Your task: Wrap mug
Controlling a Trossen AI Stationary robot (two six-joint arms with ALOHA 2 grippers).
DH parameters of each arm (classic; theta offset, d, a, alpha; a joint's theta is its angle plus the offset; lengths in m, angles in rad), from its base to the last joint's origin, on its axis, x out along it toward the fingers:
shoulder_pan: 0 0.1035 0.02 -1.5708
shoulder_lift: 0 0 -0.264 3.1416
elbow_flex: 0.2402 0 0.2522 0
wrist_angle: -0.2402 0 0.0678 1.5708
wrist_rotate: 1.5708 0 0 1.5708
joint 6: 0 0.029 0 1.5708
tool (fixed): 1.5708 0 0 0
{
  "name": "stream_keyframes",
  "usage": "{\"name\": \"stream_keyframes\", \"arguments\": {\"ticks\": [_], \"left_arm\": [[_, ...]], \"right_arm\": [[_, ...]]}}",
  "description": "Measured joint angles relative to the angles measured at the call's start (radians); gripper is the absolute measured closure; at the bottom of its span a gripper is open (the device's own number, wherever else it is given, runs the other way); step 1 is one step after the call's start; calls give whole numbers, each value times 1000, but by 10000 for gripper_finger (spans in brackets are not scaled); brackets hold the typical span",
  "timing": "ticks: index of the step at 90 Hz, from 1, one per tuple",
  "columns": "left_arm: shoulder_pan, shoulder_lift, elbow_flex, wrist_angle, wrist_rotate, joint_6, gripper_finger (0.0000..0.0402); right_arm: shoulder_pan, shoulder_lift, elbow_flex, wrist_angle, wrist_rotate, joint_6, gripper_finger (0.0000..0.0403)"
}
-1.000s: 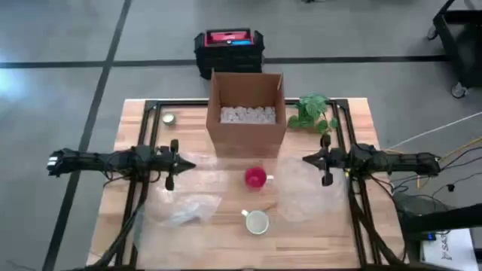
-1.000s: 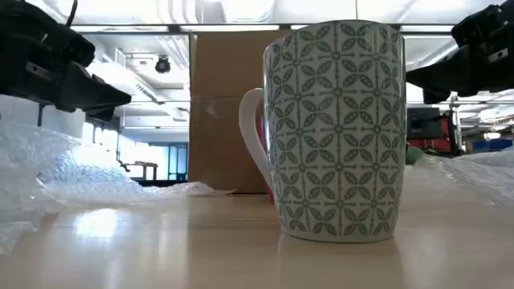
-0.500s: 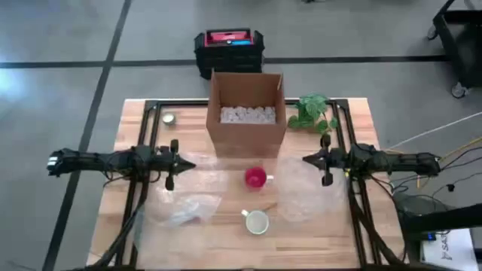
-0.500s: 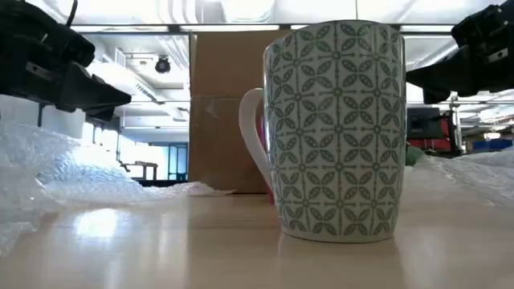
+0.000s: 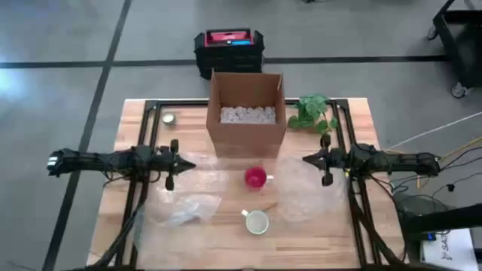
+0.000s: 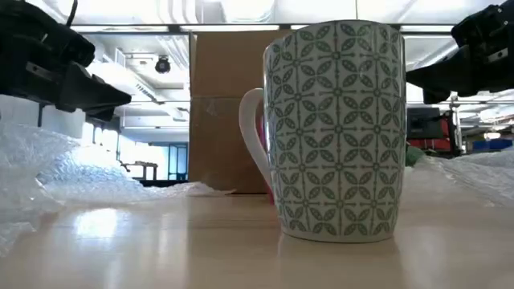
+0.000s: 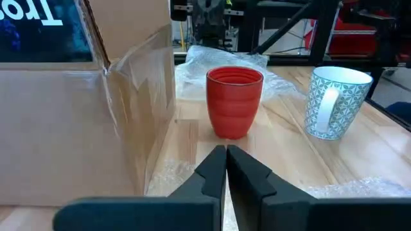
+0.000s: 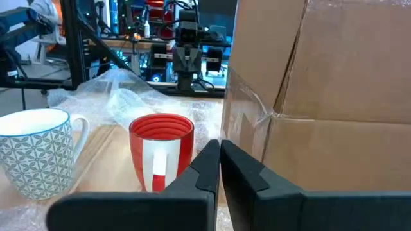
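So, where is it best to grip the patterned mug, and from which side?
Probably from above, the jaws pinching the rim of the patterned mug on the side away from its handle. It stands upright with its mouth open upward; the handle points toward the left arm. The red cup stands apart, so it leaves room.

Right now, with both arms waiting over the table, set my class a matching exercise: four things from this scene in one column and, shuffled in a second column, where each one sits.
Things:
1. red cup
2. patterned mug
3. cardboard box
4. green plant

Places:
A. near the table's front edge, handle to the left in the high view
B. far right part of the table, beside the box
C. mid-table, just in front of the box
D. far middle of the table, holding white filler

Pairs: 1-C, 2-A, 3-D, 4-B
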Motion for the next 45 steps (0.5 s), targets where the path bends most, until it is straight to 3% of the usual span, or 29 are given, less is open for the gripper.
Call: {"name": "stream_keyframes", "arguments": {"ticks": [33, 45], "left_arm": [[1, 0, 0, 18, -12, 3, 402], [1, 0, 0, 54, -14, 1, 402]], "right_arm": [[0, 0, 0, 18, 5, 3, 403], [0, 0, 0, 83, 4, 161, 403]]}}
